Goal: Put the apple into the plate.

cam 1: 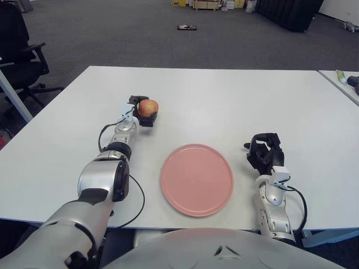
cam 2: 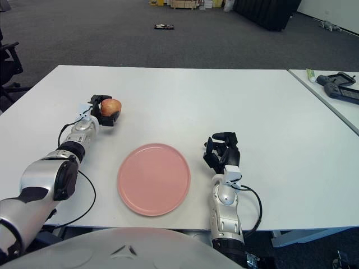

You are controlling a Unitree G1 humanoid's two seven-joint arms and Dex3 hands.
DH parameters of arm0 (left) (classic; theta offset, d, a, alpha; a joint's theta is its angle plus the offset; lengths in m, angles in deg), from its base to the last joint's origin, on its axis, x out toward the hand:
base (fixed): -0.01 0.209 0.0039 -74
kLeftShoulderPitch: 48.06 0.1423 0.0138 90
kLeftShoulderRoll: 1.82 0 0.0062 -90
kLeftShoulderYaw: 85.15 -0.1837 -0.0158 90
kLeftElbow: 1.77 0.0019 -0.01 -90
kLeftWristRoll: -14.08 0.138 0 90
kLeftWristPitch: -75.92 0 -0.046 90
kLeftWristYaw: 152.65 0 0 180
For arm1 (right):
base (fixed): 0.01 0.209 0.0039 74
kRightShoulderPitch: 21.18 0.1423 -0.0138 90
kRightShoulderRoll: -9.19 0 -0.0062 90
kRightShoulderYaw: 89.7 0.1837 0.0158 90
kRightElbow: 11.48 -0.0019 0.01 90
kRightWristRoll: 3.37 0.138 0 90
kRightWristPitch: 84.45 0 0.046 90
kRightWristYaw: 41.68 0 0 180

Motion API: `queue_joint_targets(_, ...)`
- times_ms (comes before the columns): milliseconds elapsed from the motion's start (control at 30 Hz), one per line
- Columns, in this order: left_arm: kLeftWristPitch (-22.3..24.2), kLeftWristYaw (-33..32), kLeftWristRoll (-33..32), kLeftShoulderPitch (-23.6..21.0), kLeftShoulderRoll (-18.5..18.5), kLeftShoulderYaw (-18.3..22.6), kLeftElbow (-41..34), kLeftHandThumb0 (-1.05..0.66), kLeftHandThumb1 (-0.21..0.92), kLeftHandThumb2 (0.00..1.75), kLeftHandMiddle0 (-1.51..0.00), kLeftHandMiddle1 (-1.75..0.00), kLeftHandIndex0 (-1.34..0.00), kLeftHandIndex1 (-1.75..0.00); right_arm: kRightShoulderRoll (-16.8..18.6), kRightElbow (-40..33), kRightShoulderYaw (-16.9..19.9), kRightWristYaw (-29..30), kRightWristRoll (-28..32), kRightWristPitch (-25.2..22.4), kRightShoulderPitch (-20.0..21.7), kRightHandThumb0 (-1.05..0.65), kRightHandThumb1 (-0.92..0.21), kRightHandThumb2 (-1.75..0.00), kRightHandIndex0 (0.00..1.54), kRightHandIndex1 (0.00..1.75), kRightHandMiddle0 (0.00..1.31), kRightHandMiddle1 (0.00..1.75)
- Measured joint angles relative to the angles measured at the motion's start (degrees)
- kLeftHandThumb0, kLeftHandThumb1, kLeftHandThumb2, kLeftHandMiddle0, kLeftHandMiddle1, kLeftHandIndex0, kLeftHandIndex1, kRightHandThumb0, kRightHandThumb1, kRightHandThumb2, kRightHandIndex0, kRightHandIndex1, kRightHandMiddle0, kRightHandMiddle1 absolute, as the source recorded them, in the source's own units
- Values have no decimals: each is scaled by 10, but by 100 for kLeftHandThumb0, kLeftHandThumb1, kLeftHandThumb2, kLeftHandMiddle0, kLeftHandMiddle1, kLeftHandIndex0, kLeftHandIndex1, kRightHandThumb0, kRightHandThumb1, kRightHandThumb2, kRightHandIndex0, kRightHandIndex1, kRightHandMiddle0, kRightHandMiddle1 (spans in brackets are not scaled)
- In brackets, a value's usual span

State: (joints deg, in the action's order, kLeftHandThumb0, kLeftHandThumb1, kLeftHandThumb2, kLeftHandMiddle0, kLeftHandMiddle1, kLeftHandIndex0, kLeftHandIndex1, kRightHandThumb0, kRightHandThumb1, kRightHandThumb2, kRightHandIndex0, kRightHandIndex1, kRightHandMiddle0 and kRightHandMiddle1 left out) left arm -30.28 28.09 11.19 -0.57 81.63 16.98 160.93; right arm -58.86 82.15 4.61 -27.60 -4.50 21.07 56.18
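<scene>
A red-orange apple [cam 1: 148,106] sits in my left hand [cam 1: 143,110], which is held palm up above the white table [cam 1: 224,95], up and left of the plate. Its dark fingers curl around the apple from below and behind. The apple also shows in the right eye view [cam 2: 110,105]. A round pink plate [cam 1: 197,179] lies empty on the table near the front edge. My right hand [cam 1: 265,152] rests idle to the right of the plate, its dark fingers curled and holding nothing.
A second table [cam 2: 336,84] at the far right carries a dark device [cam 2: 340,88] and a small tube [cam 2: 310,74]. A black office chair [cam 1: 19,45] stands at the far left. Grey carpet lies beyond the table.
</scene>
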Motion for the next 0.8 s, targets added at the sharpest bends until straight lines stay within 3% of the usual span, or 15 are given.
queue_joint_targets(300, -27, 64, -58, 7, -10, 32, -65, 0, 10, 155, -77, -168, -57, -175, 0, 1, -1, -2, 0, 0, 1, -38, -71, -82, 54, 133, 32, 175)
queue_joint_targets(467, -51, 103, -82, 33, -29, 36, -131, 0, 8, 156, -79, -167, -57, -175, 0, 1, -1, -2, 0, 0, 1, -37, -72, -81, 54, 131, 31, 175)
queue_joint_targets(567, -63, 122, -84, 52, -37, 30, -169, 0, 8, 156, -80, -166, -57, -175, 0, 1, -1, -3, 0, 0, 2, -37, -73, -80, 55, 131, 31, 175)
queue_joint_targets(800, -138, 153, -51, 109, -45, -14, -252, 0, 7, 156, -84, -161, -58, -175, 0, 1, -4, -3, 0, 1, 2, -37, -73, -79, 56, 130, 30, 175)
